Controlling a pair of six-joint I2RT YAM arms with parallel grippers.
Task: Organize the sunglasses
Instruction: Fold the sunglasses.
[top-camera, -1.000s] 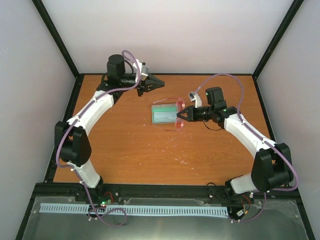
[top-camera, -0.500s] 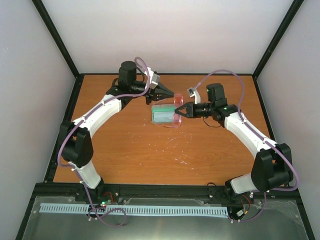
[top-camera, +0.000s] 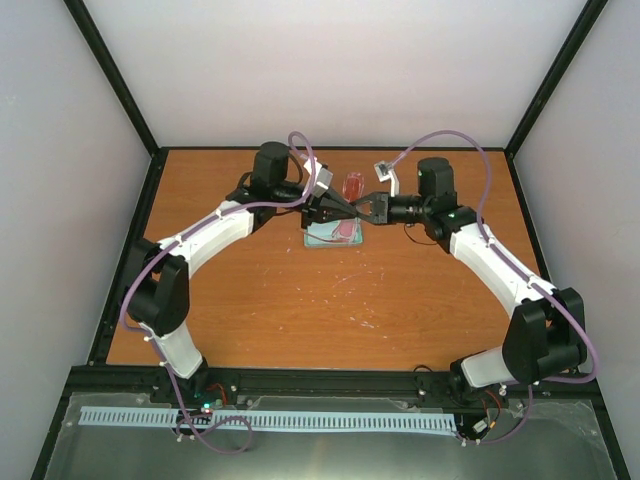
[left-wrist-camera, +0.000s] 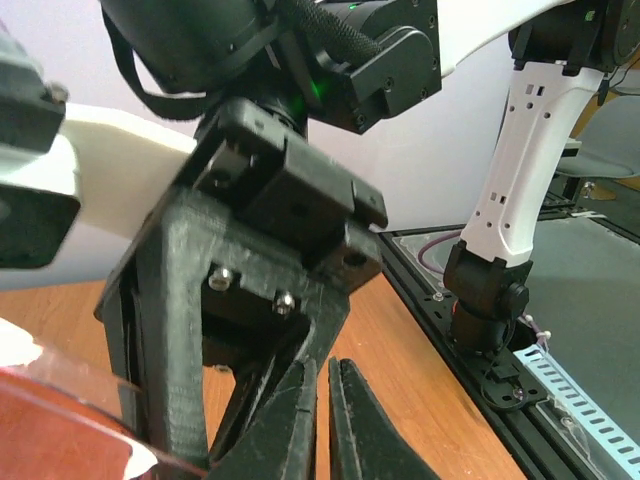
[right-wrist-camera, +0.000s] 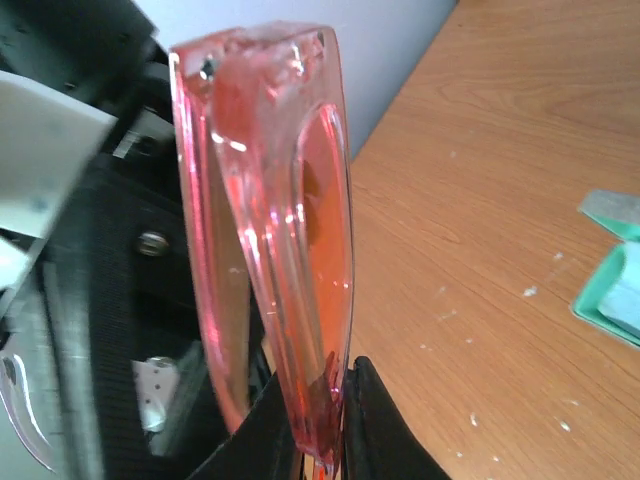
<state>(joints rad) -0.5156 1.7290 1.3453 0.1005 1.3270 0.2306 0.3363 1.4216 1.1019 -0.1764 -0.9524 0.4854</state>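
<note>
The sunglasses (top-camera: 352, 186) are not fully folded, with a red-pink translucent frame, and are held upright above the table. My right gripper (top-camera: 364, 209) is shut on their middle; in the right wrist view the frame (right-wrist-camera: 270, 200) stands up out of the gripper (right-wrist-camera: 328, 425). My left gripper (top-camera: 350, 211) points at the right gripper, tip to tip, with its jaws shut and nothing between them (left-wrist-camera: 325, 400). A pink lens edge (left-wrist-camera: 50, 425) shows at the left wrist view's lower left. The grey case (top-camera: 325, 236) with green lining lies open below both grippers.
The orange wooden table (top-camera: 300, 300) is bounded by a black frame (top-camera: 130, 260) and pale walls. The case's green edge (right-wrist-camera: 615, 290) shows at the right of the right wrist view. The right arm's base (left-wrist-camera: 490, 300) stands at the table's near edge.
My right gripper has lifted the sunglasses higher and carried them back. My left arm has swung right from the back left until its tips meet the right gripper.
</note>
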